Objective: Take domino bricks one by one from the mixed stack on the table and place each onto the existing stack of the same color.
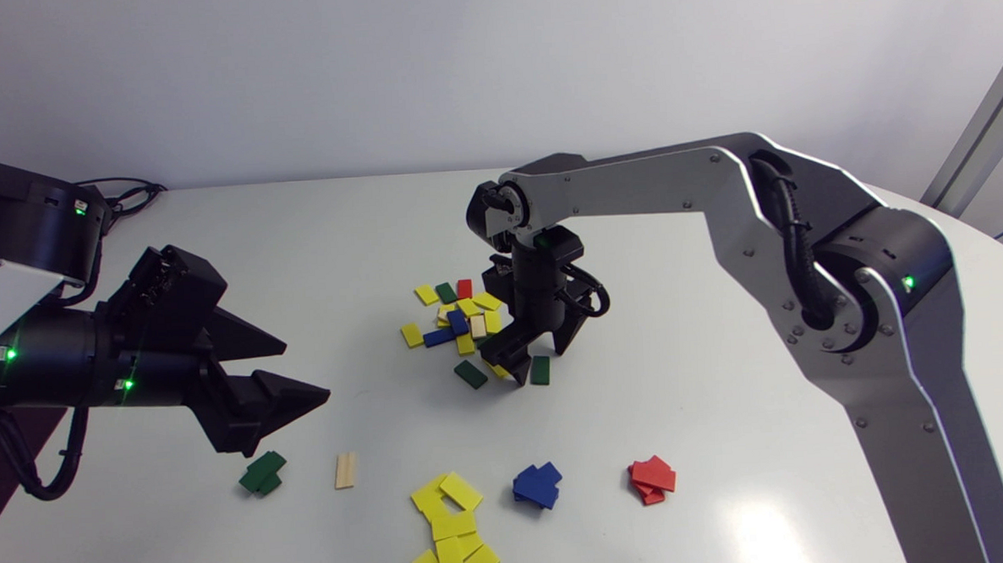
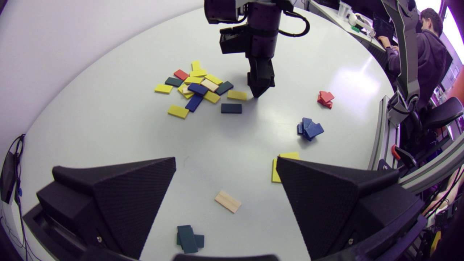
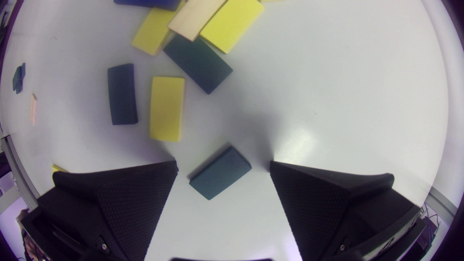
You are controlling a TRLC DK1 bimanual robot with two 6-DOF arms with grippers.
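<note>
The table [image 1: 684,392] is smooth white with a soft sheen. Bricks in the pile [image 1: 461,321] look painted and matt; the pale brick [image 1: 345,470], well apart from the pile, shows bare wood grain. The fingers [image 3: 119,203] of my right gripper [image 3: 223,165] are matt black, finely dimpled.

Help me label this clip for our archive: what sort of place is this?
Probably a robotics lab bench. The left arm and right arm stand at one white table, and domino bricks lie in a mixed pile and in sorted stacks, like the blue stack and red stack.
</note>
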